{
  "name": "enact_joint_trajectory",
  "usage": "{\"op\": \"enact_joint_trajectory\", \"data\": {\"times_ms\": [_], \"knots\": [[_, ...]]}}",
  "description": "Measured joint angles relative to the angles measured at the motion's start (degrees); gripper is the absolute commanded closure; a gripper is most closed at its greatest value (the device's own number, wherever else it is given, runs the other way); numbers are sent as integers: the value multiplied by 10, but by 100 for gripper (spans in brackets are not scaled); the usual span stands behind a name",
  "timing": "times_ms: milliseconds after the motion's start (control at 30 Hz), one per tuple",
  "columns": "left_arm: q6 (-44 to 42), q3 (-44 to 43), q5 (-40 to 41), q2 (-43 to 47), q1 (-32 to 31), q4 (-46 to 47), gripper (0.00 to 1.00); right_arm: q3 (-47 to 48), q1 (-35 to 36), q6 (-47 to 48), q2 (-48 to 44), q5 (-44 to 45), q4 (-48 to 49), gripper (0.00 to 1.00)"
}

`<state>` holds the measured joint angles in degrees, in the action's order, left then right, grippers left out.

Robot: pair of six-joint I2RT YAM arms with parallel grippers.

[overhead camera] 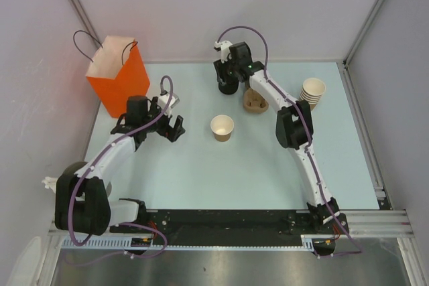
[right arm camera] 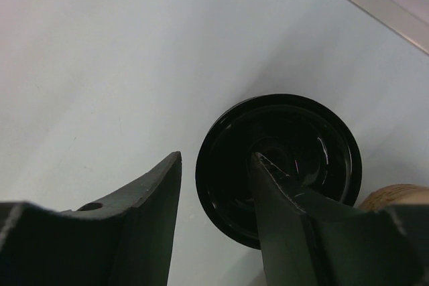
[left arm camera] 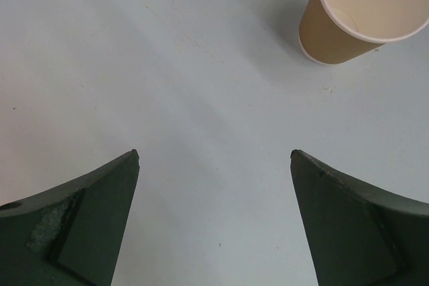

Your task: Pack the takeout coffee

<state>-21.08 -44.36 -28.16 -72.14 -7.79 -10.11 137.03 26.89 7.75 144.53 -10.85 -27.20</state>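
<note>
The tan paper cup (overhead camera: 222, 127) stands upright and lidless in the middle of the table, its pale inside showing; the left wrist view has this cup (left arm camera: 332, 35) at the upper right. My left gripper (overhead camera: 171, 122) (left arm camera: 214, 153) is open over bare table, to the left of the cup. At the far side, my right gripper (overhead camera: 228, 85) (right arm camera: 216, 155) straddles the rim of the top round black lid (right arm camera: 301, 132) of a stack standing on the table. One finger is inside the lid, the other is outside with a small gap to the rim.
An orange paper bag (overhead camera: 119, 75) stands open at the back left. A brown moulded cup carrier (overhead camera: 255, 102) lies just right of the stack of lids. A stack of tan cups (overhead camera: 312, 92) sits at the right. Metal frame rails border the table.
</note>
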Motion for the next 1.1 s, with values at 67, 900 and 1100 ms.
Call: {"op": "enact_joint_trajectory", "data": {"times_ms": [67, 900, 1100], "knots": [[0, 0, 0, -1, 0, -1, 1, 0, 0, 0, 5, 0, -5, 55], [0, 0, 1, -12, 0, -3, 1, 3, -1, 0, 7, -3, -14, 77], [0, -1, 2, -14, 0, -3, 1, 2, -1, 0, 7, -9, -14, 78]]}}
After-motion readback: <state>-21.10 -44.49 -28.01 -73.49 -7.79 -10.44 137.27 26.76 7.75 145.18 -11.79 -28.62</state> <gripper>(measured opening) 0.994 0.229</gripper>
